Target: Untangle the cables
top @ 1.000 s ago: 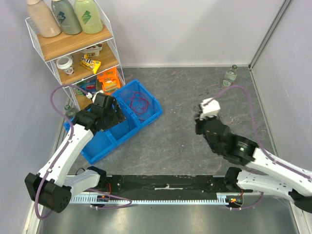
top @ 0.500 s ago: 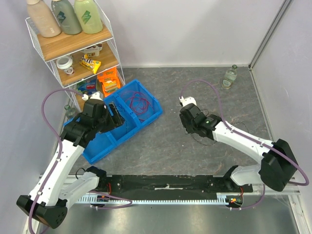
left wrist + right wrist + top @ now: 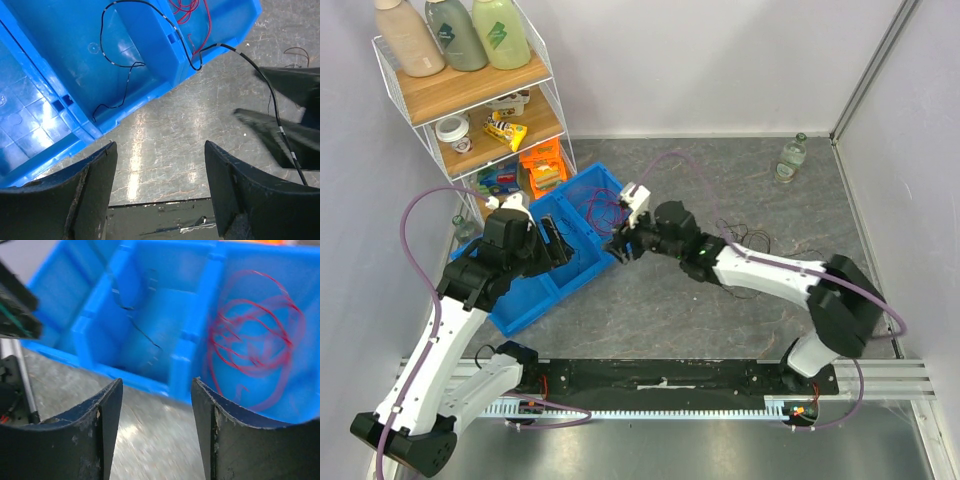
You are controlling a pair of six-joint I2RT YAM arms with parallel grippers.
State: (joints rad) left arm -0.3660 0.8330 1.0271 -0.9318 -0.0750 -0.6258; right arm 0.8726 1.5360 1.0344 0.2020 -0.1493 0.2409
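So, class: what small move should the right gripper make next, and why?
Probably ease the right gripper forward and down into the middle compartment of the blue bin. Its jaws stand open and empty, facing the black cable lying there; the red cable coils in the next compartment.

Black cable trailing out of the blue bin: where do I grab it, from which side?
Take the black cable on its single run outside the blue bin, from above. There it is clear of the red bunch; inside it loops.
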